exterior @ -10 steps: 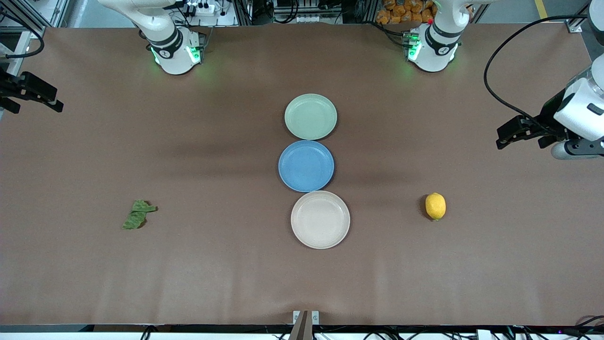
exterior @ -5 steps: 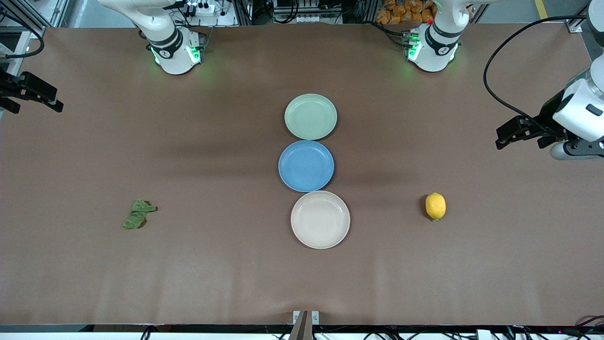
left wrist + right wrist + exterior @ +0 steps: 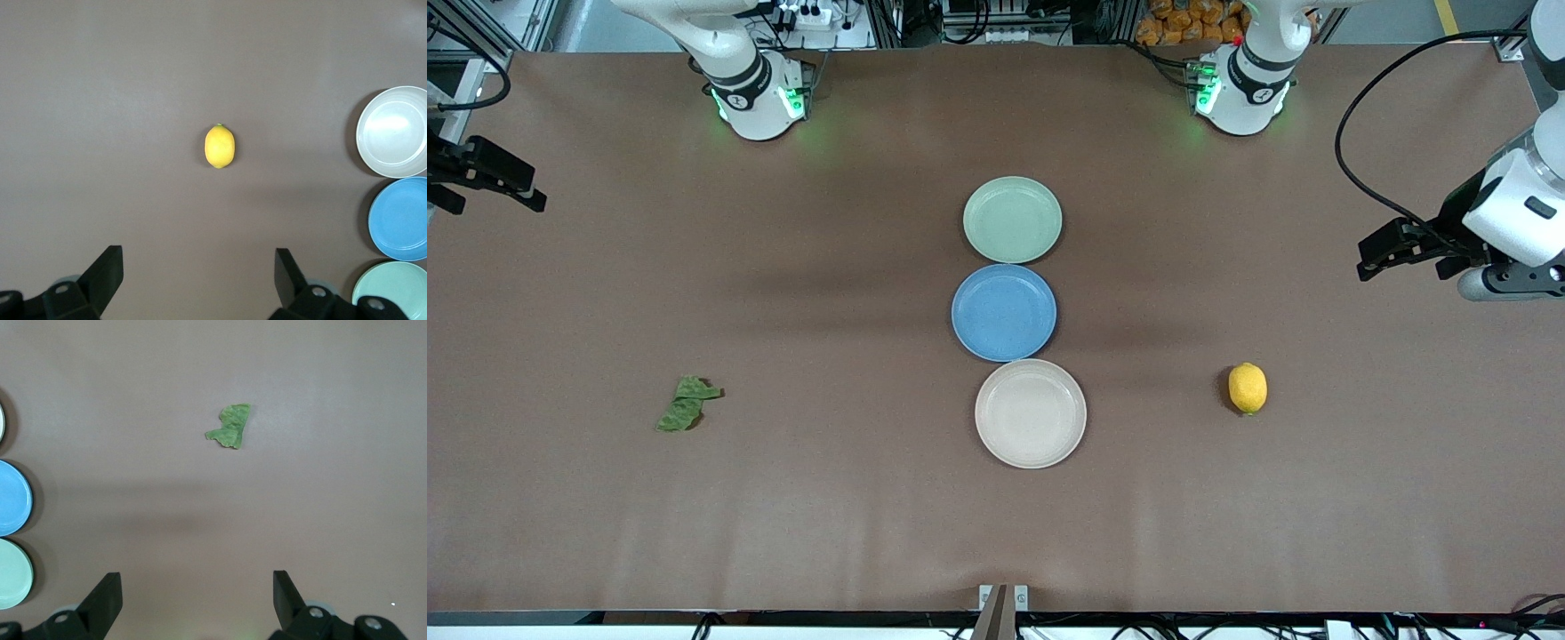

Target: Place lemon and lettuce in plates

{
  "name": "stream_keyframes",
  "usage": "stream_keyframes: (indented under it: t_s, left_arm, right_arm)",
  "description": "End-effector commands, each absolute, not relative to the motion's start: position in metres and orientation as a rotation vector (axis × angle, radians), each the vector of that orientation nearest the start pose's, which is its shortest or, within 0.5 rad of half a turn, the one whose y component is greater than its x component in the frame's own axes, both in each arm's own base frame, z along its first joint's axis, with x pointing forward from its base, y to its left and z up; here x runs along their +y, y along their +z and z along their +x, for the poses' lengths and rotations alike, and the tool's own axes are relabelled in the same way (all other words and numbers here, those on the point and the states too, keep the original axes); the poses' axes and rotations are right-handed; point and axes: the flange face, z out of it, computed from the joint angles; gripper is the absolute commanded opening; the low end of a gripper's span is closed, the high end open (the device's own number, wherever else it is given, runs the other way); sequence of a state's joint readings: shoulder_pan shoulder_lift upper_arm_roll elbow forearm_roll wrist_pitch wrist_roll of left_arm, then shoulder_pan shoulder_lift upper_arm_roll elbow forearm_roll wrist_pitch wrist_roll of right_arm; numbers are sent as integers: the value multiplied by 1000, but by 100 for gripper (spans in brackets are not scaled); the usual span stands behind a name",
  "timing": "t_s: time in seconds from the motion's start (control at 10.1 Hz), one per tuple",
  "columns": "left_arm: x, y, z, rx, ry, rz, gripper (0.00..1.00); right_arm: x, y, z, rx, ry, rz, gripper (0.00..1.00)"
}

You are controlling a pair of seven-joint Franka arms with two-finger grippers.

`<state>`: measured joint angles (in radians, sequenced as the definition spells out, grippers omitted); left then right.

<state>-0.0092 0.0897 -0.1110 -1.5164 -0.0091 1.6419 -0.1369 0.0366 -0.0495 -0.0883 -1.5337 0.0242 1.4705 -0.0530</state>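
The yellow lemon [image 3: 1247, 388] [image 3: 219, 146] lies on the brown table toward the left arm's end. The dark green lettuce [image 3: 686, 403] [image 3: 230, 427] lies toward the right arm's end. In the table's middle stand a mint green plate [image 3: 1012, 220] and a beige-pink plate [image 3: 1031, 413], both with nothing on them. My left gripper [image 3: 1403, 258] [image 3: 198, 267] hangs open over bare table, apart from the lemon. My right gripper [image 3: 485, 196] [image 3: 197, 590] hangs open over the table's edge at the right arm's end, well away from the lettuce.
A round blue plate [image 3: 1003, 312] sits between the two other plates, touching both. The robots' bases [image 3: 758, 98] stand along the table's edge farthest from the front camera. A small metal bracket [image 3: 1002, 597] sits at the nearest edge.
My left gripper has barely moved. The right arm, lemon, lettuce and plates have not moved.
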Motion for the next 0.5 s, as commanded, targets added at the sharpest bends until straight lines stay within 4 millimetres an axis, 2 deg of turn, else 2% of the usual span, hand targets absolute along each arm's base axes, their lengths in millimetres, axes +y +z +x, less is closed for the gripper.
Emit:
stream_keyframes:
  t_s: [0.0,0.4]
  left_arm:
    - [-69,606,585,14,-54,-3144,100]
    - [-66,604,586,7,-50,-3140,100]
  right_arm:
    - [-30,659,532,-7,19,-3093,100]
    - [-31,653,537,-3,17,-3094,100]
